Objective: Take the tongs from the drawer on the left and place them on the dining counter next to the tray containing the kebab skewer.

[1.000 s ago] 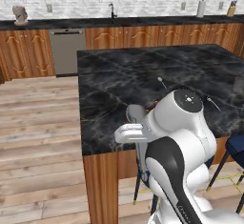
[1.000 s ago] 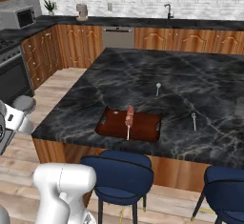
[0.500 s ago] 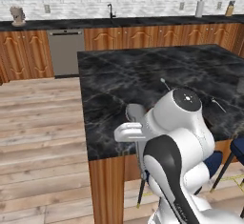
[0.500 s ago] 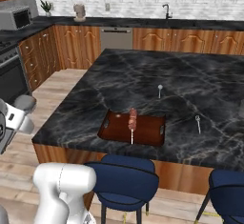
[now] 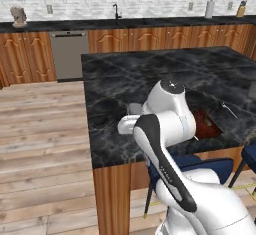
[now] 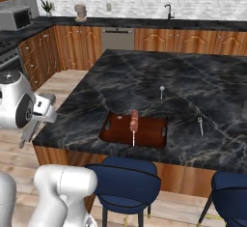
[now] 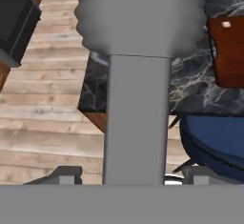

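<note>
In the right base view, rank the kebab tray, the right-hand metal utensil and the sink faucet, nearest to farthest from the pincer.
From the pincer, off the island's left corner:
1. Tray, at the island's near edge.
2. Right-hand utensil, beyond the tray, to the right.
3. Faucet, on the back wall counter.

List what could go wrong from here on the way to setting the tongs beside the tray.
1. The slim grey metal tongs in the pincer hang over the wooden floor, off the black marble dining counter; a slip would likely drop them there.
2. The kebab skewer reaches the brown tray's near rim; setting down too close may knock it.
3. The blue stool below could catch a low arm.
</note>
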You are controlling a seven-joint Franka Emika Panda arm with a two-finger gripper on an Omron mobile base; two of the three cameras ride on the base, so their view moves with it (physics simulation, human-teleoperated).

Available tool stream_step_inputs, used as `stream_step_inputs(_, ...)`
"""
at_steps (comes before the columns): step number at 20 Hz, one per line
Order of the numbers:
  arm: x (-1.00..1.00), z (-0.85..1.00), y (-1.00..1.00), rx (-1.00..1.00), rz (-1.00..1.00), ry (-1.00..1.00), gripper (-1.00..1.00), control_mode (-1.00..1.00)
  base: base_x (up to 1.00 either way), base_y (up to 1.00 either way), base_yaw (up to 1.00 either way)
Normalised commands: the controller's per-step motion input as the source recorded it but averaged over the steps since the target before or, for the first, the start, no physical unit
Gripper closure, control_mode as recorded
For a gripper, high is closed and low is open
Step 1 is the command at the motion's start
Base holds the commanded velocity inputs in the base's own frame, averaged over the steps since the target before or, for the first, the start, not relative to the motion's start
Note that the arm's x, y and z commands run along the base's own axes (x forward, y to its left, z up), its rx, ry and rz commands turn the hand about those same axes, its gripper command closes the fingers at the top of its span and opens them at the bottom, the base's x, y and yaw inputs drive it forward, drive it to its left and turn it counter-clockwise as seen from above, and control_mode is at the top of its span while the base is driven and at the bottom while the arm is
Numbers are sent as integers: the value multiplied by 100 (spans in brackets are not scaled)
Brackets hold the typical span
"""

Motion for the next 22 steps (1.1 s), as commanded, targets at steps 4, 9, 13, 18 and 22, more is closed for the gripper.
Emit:
stream_step_inputs(4,66,-62,0,-36,-12,-9,100,-100,0,0,0)
stream_step_inputs(9,17,-10,-9,-3,-3,2,100,-100,0,0,0)
stream_step_inputs(13,77,-9,-40,18,-2,4,100,-100,0,0,0)
stream_step_inputs(18,75,-8,-16,14,-1,3,100,-100,0,0,0)
stream_step_inputs(22,76,-24,-1,-1,0,0,100,-100,0,0,0)
